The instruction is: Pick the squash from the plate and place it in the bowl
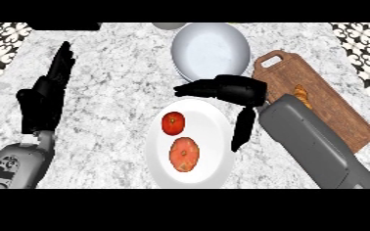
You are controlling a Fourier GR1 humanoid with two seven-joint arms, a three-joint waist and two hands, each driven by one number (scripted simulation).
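A white plate [217, 142] lies at the counter's centre front. On it rest two round things: a smooth red one [173, 123] toward the back and a larger orange-red mottled one, the squash [184, 154], toward the front. A grey bowl [211, 49] stands behind the plate. My right hand [235, 90] hovers over the plate's back right rim, between plate and bowl, open, fingers stretched to the left and thumb hanging down beside the plate. It holds nothing and is apart from the squash. My left hand [47, 95] rests open at the left, fingers up.
A wooden cutting board [329, 112] lies to the right, partly under my right forearm, with a small orange-brown item [303, 97] on it. A pale object [168, 25] shows at the back edge behind the bowl. Patterned tiles border the counter's back corners.
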